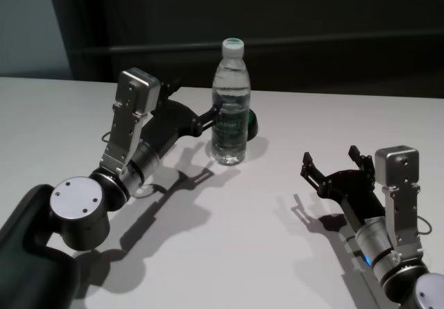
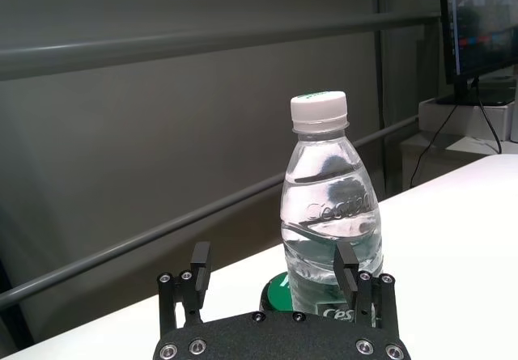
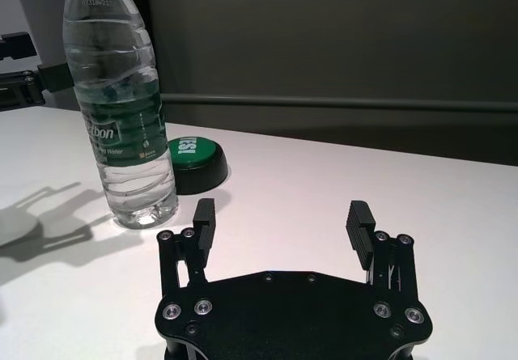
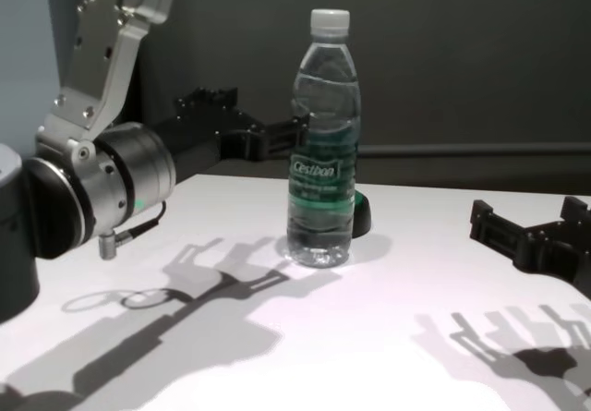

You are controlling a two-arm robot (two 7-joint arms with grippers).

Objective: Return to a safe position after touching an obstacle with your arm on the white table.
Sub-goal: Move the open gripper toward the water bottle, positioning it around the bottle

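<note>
While our left gripper (image 1: 210, 119) reaches forward with fingers spread apart, the bottle (image 1: 230, 104) stands upright just beside its fingertips on the white table (image 1: 277, 219); our right gripper (image 1: 333, 164) rests open, well apart.

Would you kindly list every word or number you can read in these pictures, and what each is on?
"Cestbon": white letters on the bottle's dark green label; also embossed in the clear plastic above the label in the left wrist view.
Printed digits near the bottle's neck: too small to read.
White letters on the green button: unreadable.
</note>
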